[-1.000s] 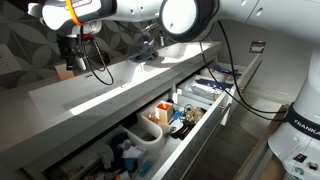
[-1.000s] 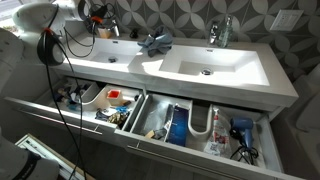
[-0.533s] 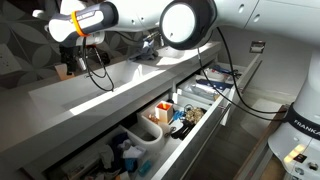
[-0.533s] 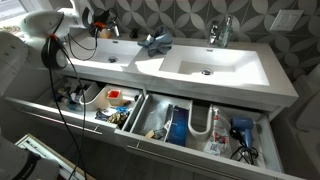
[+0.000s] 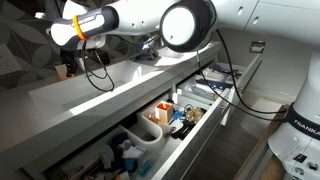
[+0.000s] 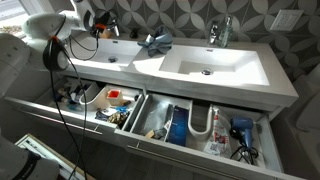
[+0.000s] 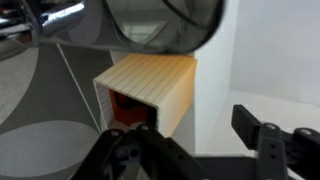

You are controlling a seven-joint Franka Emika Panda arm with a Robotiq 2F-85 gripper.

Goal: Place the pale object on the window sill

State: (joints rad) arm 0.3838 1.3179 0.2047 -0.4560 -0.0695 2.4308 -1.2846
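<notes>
Wrist view: the pale object [image 7: 150, 88] sits at frame centre. It is a beige, finely ribbed box standing upright, and the open side facing the camera shows a red-orange inside. A white surface lies to its right and a grey patterned surface to its left. A chrome part crosses the upper left corner.

Gripper [image 7: 190, 152]: the two dark fingers [image 7: 268, 138] come in from the bottom edge, spread wide apart. Neither finger touches the box. The box stands beyond the fingertips, a little left of the gap, so nothing is clamped.

Exterior view: the arm reaches to the upper left of the frame, with the gripper [image 5: 70, 52] hanging above the far end of the white washbasin counter [image 5: 110, 95]. The pale object [image 5: 66, 72] shows as a small tan block just below the gripper, next to the wall. It is too small there to tell what it rests on. A black cable [image 5: 98, 68] loops down from the wrist.

In the exterior view facing the counter, the arm is in the upper left corner, and the box shows as a small tan block just below the gripper. A blue-grey cloth [image 6: 155, 42] lies on the counter between the two basins. A chrome tap [image 6: 222, 30] stands behind the right-hand basin. The drawers [image 6: 150, 125] below are pulled open and full of clutter, with a white cup-like container [image 5: 148, 132] among it.
</notes>
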